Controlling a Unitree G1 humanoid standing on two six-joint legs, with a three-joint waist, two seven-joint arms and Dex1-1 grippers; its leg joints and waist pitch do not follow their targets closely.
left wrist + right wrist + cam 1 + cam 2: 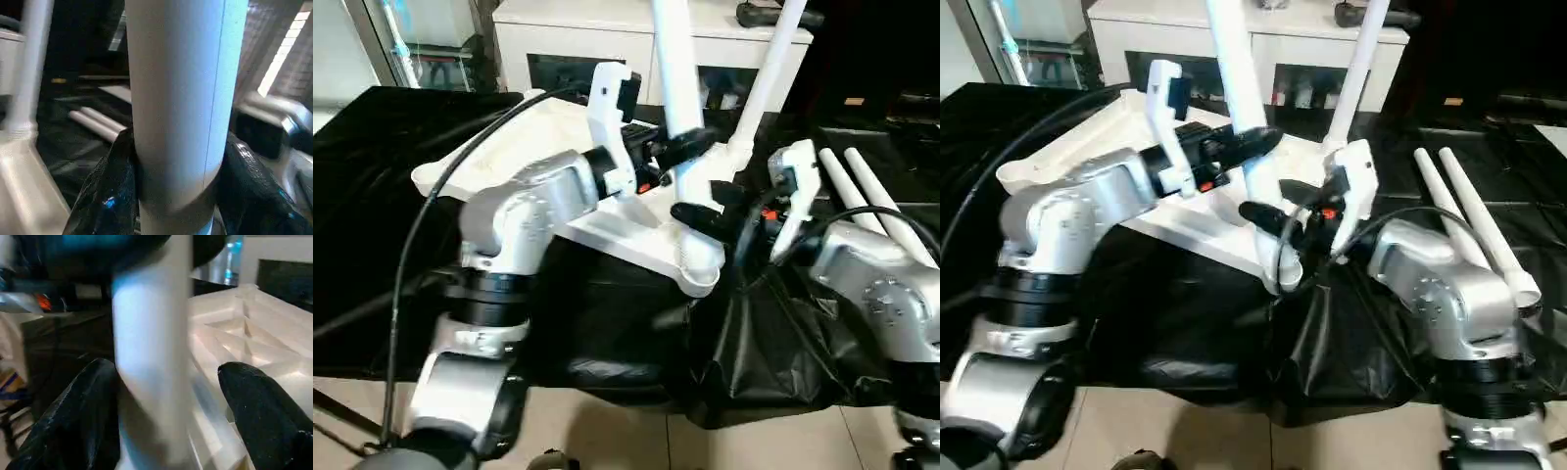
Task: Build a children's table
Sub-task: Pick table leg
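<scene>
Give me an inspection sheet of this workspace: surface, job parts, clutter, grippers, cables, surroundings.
Surface: black sheet covering the bench.
Job's things: tabletop lies ribbed side up; near leg is held at a corner; far leg stands in a corner socket; two loose legs lie on the sheet.
Clutter: nothing seen.
Grippers: left gripper closed around the near leg; right gripper lower on it, fingers apart either side.
Cables: black cables run along both arms.
Surroundings: white cabinet behind.

One white plastic tabletop (pixel 558 157), lying ribbed side up. Four white tube legs: one upright leg (pixel 674 69) in a corner socket of the tabletop, one held at the near corner, and two loose legs (pixel 1474 220) lying side by side on black sheeting (pixel 1185 323). Two silver robot arms (pixel 524 211).
</scene>
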